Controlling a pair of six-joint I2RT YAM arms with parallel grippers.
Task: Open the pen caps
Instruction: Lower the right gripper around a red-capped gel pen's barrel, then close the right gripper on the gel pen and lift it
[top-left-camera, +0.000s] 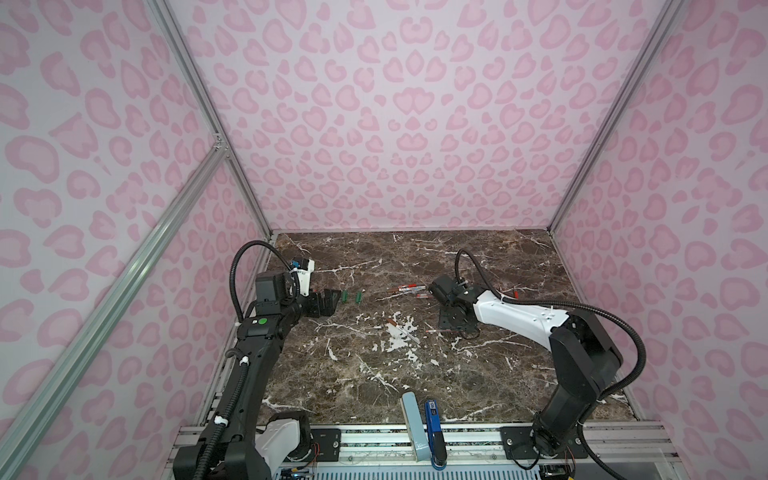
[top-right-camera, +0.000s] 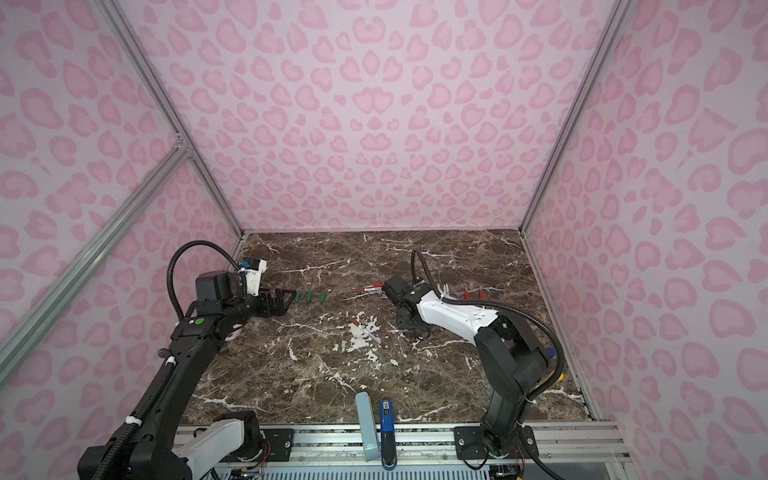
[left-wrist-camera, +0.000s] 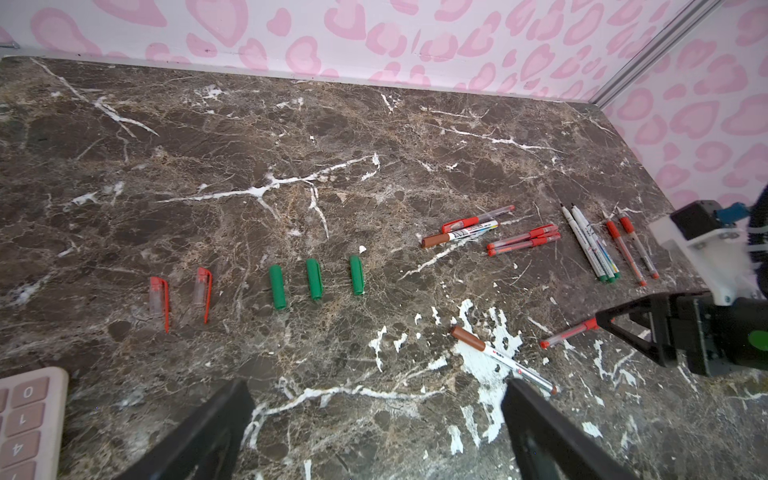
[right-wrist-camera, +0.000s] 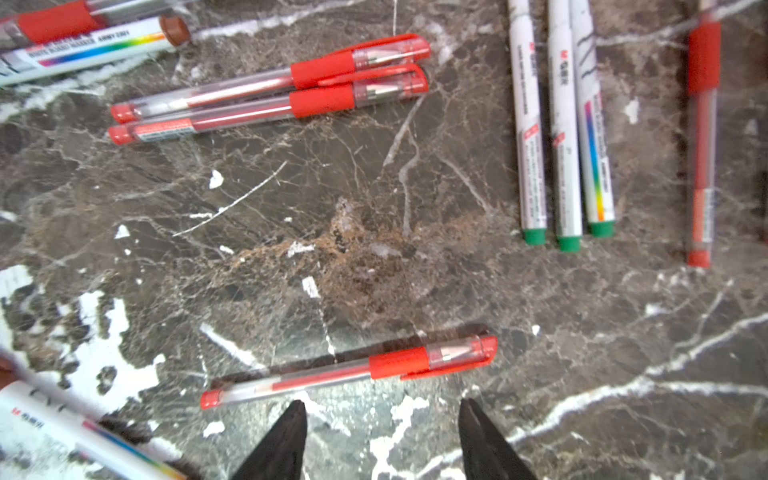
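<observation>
My right gripper (right-wrist-camera: 382, 405) is open and hangs low over the marble. A capped red pen (right-wrist-camera: 353, 370) lies flat just beyond its fingertips, untouched; the left wrist view shows the same pen (left-wrist-camera: 565, 336) at the gripper's tip. Two capped red pens (right-wrist-camera: 270, 89) lie together further off, near three uncapped white markers (right-wrist-camera: 561, 124). A brown-capped marker (left-wrist-camera: 498, 359) lies mid-table, another (left-wrist-camera: 457, 236) beyond it. Three loose green caps (left-wrist-camera: 314, 278) and two red caps (left-wrist-camera: 160, 297) lie in a row. My left gripper (left-wrist-camera: 377, 384) is open and empty, at the left beside the green caps (top-right-camera: 310, 296).
A pink calculator (left-wrist-camera: 29, 415) sits close to my left gripper. A pale blue bar (top-left-camera: 413, 428) and a blue stapler-like object (top-left-camera: 433, 432) rest at the table's front edge. Two uncapped red pens (left-wrist-camera: 623, 249) lie at the far right. Pink patterned walls enclose three sides.
</observation>
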